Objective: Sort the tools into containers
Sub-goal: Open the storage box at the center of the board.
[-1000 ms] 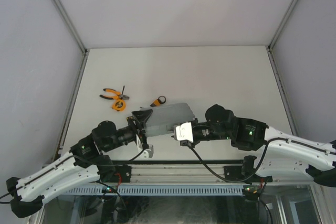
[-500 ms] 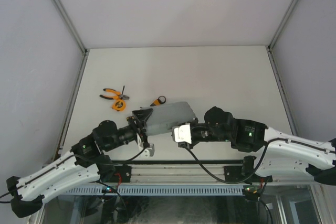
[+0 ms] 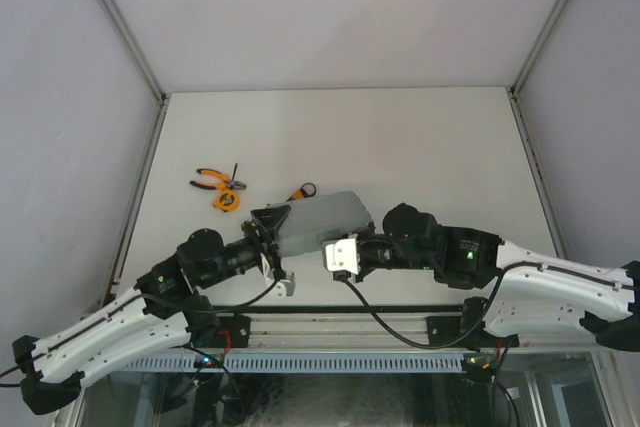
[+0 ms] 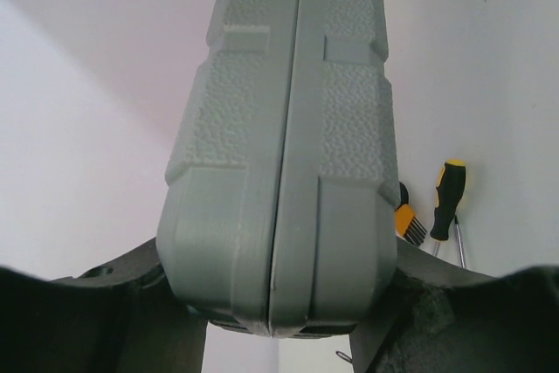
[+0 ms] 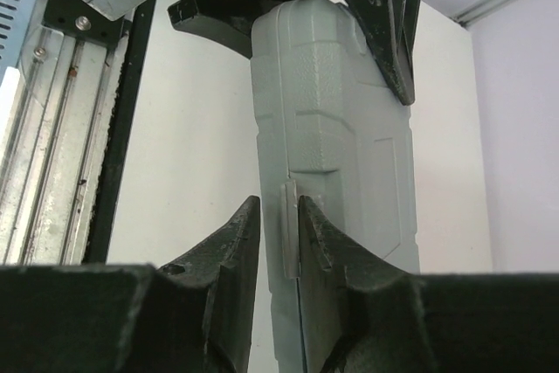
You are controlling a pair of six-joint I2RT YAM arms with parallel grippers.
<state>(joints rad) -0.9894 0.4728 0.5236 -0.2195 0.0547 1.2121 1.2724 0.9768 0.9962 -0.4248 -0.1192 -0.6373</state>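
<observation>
The closed grey case (image 3: 318, 219), likely rigid, light and slick, is held at the table's (image 3: 400, 137) near middle, left fingers (image 4: 105, 303) clamped across its thickness, right fingers (image 5: 229, 259) open around its thin edge tab (image 5: 289, 216).

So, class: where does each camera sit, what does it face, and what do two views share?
Top external: above, behind the bases, looking down on table, left arm, right arm, grey case.
Left wrist: faces the case end clamped in the left gripper; screwdriver beyond.
Right wrist: faces the case edge flanked by the right gripper.
Shared: the case, in all.
</observation>
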